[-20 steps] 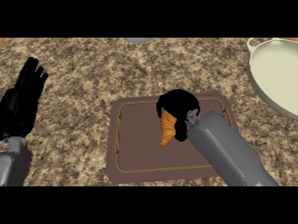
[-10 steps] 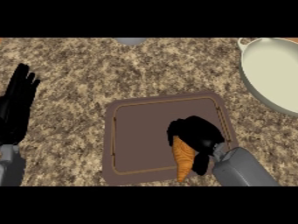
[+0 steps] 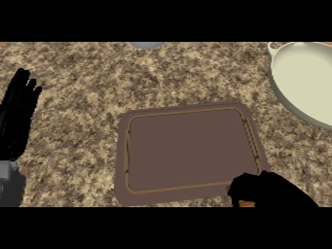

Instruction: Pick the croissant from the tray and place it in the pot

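Carrying step, by the look of it: right robot hand (image 3: 269, 190) curled round the croissant (image 3: 247, 204), next up and right to the pot (image 3: 313, 82).

Tray (image 3: 190, 148) mid-counter (image 3: 89, 78), pot (image 3: 312, 85) behind it to the right.

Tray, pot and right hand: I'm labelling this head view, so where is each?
tray (image 3: 186, 151), head view, bare middle of its floor
pot (image 3: 313, 86), head view, pale inside bottom
right hand (image 3: 269, 190), head view, back of the curled hand
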You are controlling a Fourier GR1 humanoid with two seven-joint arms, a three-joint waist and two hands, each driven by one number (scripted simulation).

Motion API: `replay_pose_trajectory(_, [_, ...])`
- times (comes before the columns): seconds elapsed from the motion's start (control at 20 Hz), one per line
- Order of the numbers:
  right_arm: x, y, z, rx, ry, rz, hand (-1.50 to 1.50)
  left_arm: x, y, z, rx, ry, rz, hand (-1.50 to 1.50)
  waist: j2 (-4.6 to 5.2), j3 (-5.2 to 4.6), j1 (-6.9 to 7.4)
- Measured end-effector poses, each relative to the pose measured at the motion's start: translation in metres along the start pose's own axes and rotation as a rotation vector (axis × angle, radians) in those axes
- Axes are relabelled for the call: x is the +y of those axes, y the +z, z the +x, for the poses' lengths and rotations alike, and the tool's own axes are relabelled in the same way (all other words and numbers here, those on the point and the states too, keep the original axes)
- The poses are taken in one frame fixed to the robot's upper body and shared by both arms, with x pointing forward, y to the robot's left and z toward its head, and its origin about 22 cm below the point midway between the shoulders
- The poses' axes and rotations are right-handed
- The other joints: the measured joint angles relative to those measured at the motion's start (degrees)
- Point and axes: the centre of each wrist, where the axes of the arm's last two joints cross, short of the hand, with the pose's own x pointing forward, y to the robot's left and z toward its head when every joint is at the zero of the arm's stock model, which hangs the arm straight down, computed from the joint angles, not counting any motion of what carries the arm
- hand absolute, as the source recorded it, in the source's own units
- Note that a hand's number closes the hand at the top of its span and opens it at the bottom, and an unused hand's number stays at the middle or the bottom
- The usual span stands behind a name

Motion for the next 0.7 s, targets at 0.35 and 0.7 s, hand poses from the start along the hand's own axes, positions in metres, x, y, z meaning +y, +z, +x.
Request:
replay_pose_trajectory(0.35, [-0.04,0.046,0.005,0.033,-0.136,-0.434,1.5,0.0,0.003,-0.002,-0.005,-0.005,0.011,0.0,0.04,0.01,-0.48])
replay_pose_trajectory(0.7, [-0.083,0.084,-0.007,0.105,-0.188,-0.764,1.5,-0.008,-0.004,-0.002,-0.002,-0.002,-0.015,0.0,0.32,-0.01,0.61])
